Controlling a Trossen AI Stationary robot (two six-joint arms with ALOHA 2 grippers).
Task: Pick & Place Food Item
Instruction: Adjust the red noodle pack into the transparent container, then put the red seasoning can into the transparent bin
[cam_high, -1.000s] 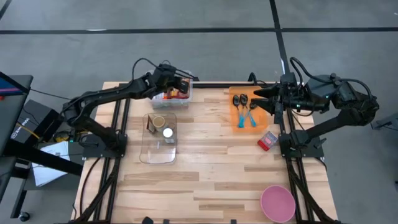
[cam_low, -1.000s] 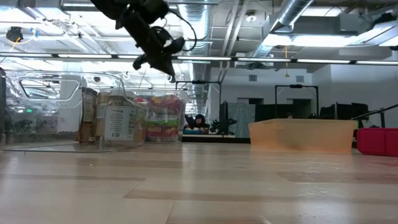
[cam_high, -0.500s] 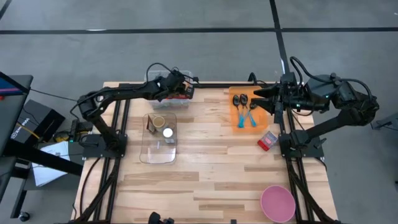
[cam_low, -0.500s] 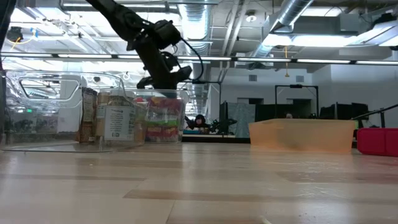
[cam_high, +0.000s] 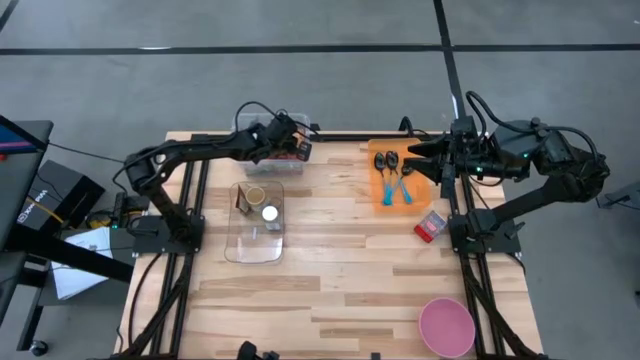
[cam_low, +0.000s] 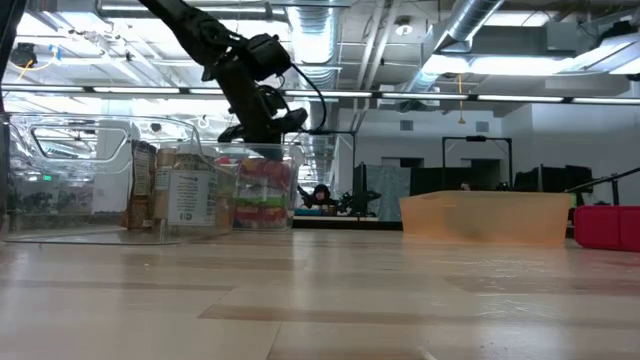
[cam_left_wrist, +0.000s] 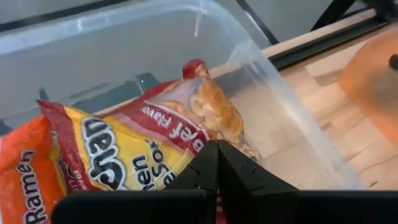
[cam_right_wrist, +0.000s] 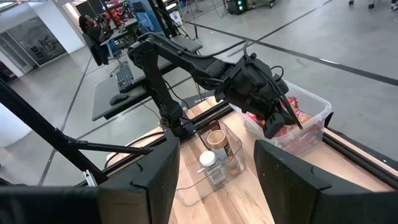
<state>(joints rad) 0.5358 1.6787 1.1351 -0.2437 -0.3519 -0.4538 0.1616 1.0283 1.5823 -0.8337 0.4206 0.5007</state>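
My left gripper (cam_left_wrist: 217, 163) sits fingers together, holding nothing, over the ramen packet (cam_left_wrist: 121, 155) in the clear bin (cam_high: 272, 160) at the table's far left. Risk, I'd say: closed fingers just shove or crumple the packet, or clip the bin wall. Packet's lower edge is hidden. Right gripper (cam_high: 412, 152) waits over the orange tray (cam_high: 424, 188), fingers half open.

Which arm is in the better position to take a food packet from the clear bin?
Left. The left gripper is already at the clear bin over a ramen packet; the right gripper hangs by the orange tray.
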